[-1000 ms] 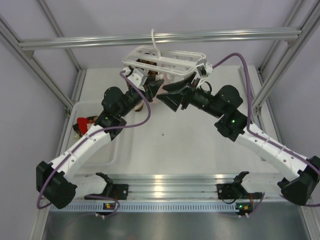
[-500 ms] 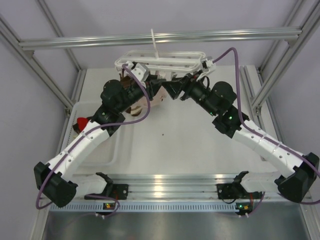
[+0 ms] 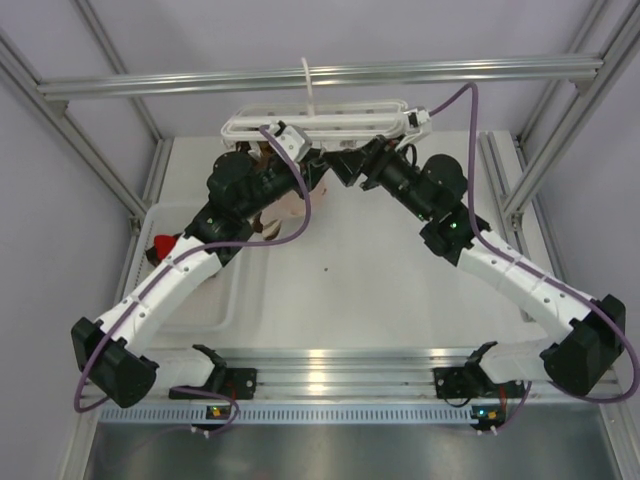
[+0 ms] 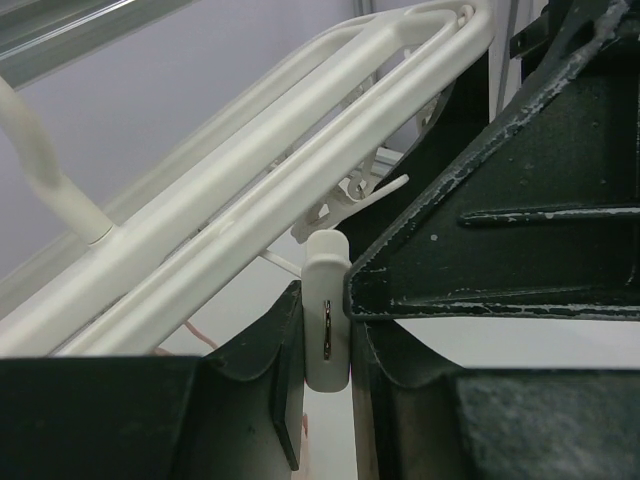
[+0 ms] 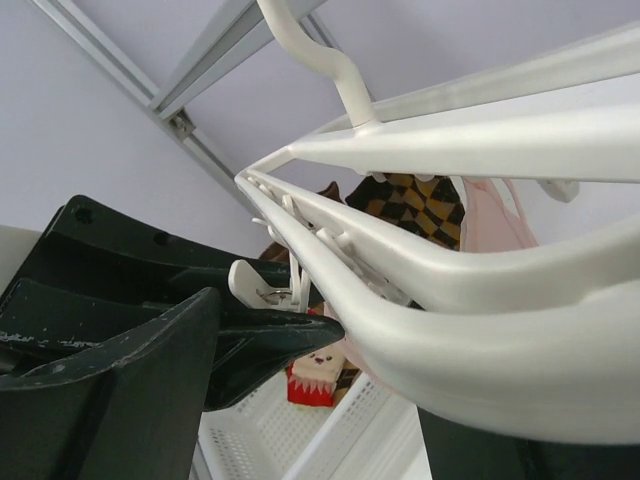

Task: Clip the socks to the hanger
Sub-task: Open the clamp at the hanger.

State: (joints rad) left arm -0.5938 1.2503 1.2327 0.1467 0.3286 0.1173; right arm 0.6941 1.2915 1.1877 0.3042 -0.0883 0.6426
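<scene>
The left claw (image 4: 325, 345) is nipped nearly closed on a clip (image 4: 325, 262) of the hanger (image 3: 320, 122), which hangs from the rail (image 3: 450, 70) over the counter's (image 3: 380, 290) far edge. The right claw (image 5: 265, 325) is beneath the frame; it is mostly open. A brown checked sock (image 5: 405, 205) and a pink sock (image 5: 490, 222) dangle.

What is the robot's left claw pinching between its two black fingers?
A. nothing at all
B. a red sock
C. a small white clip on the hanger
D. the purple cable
C: in the left wrist view the left gripper has a white clip squeezed between its fingers, just under the hanger frame.
</scene>
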